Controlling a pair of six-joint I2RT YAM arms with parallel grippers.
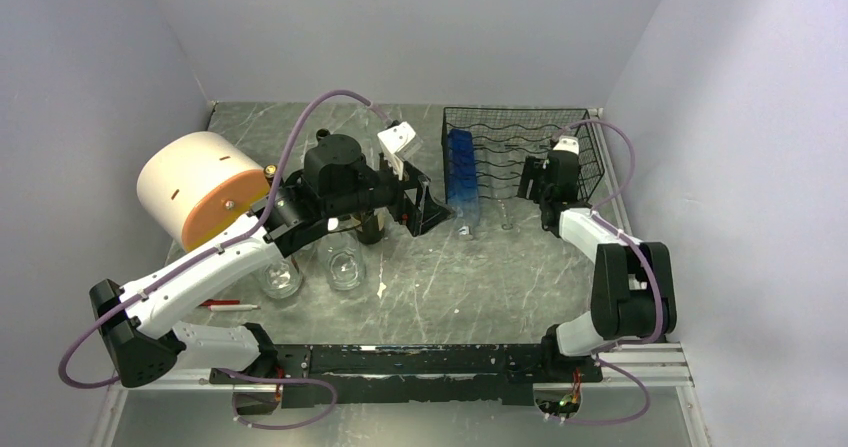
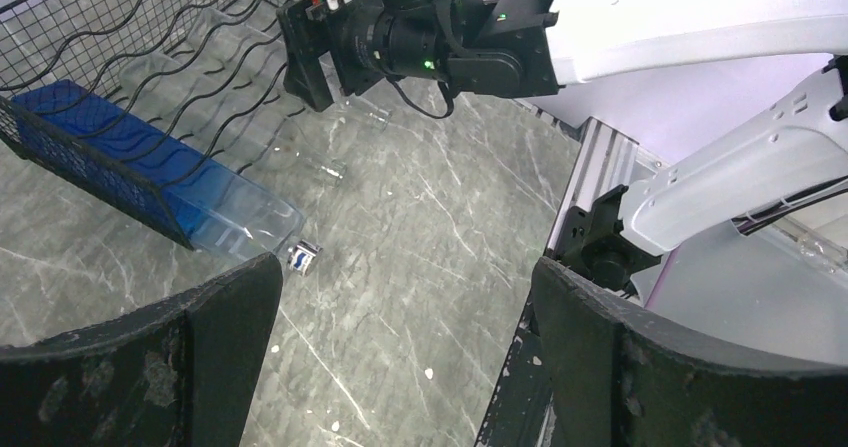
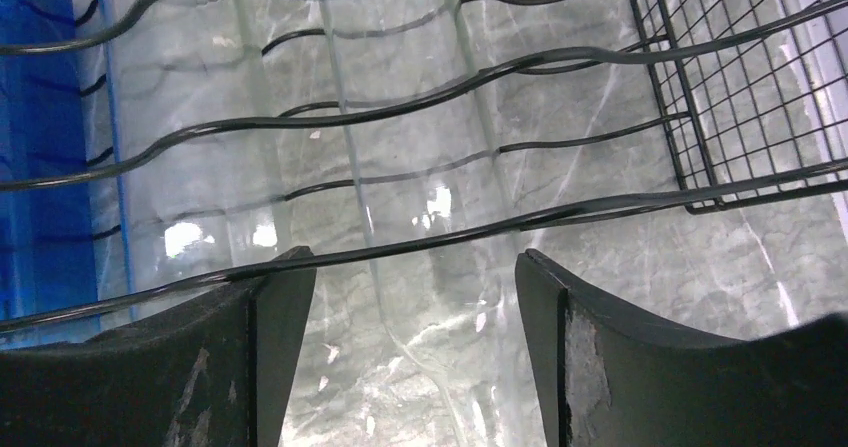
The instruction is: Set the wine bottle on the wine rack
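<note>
The black wire wine rack stands at the back right. A blue bottle lies in its left slot, neck and cap poking out the front; it also shows in the left wrist view. Clear bottles lie in the slots beside it. In the right wrist view a clear bottle lies under the rack's wavy wires, its shoulder between my fingers. My right gripper is open at the rack's front. My left gripper is open and empty over the table, left of the rack.
A cream and orange cylinder lies at the back left. Two glass jars and a dark bottle stand under my left arm. A red and white pen lies near the front left. Side walls close in the table.
</note>
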